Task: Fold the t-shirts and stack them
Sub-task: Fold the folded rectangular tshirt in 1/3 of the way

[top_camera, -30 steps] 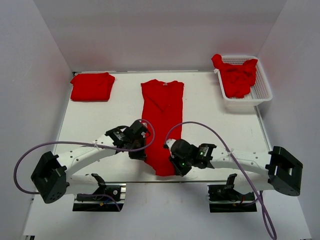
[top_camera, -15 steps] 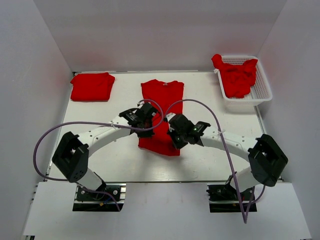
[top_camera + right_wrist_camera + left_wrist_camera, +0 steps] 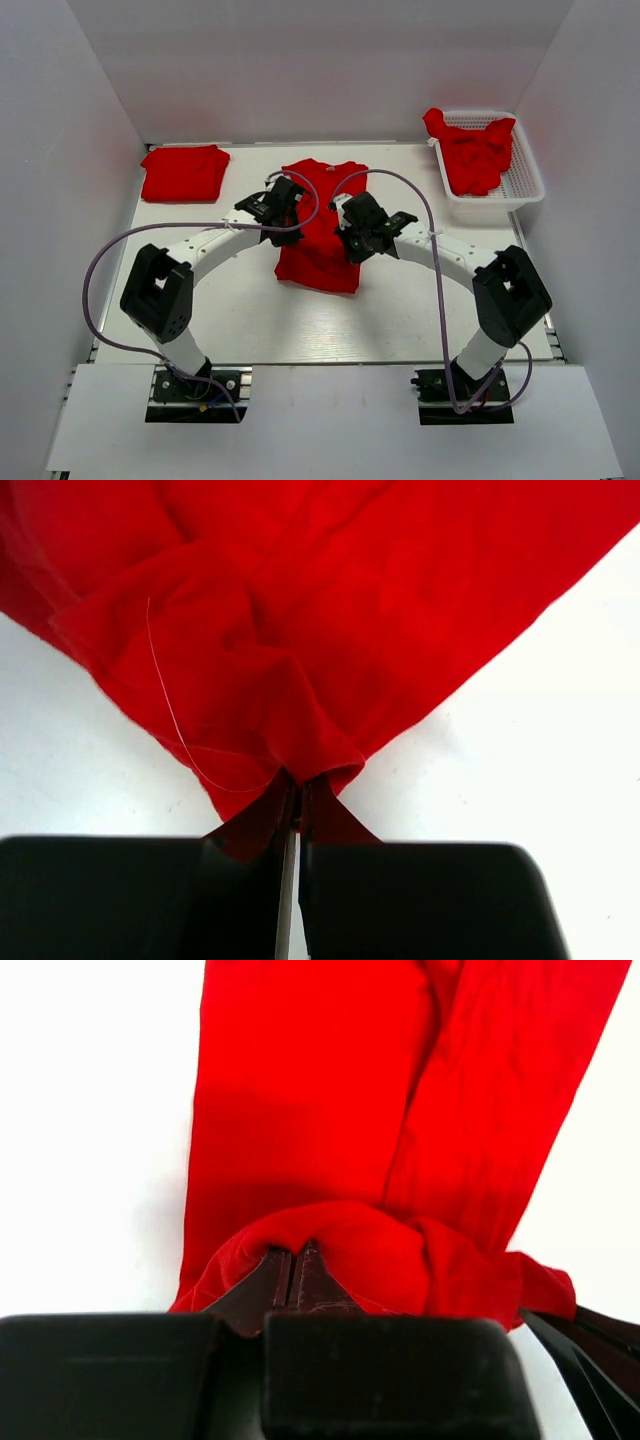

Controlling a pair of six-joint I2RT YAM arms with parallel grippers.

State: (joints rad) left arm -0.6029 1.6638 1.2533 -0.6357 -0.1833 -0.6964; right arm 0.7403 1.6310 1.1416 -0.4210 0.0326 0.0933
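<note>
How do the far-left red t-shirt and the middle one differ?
Far-left red fabric t-shirt: compact folded rectangle, untouched. Middle red fabric t-shirt: longer, near end doubled over, pinched by left claw and right claw. Both plain red, on the white table.

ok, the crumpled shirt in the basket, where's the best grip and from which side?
Probably take the crumpled shirt by the flap spilling over the basket's far-left corner, since it lies clear of the mesh. Come from above with the right arm, which is nearer; its jaws are shut on the middle t-shirt.
</note>
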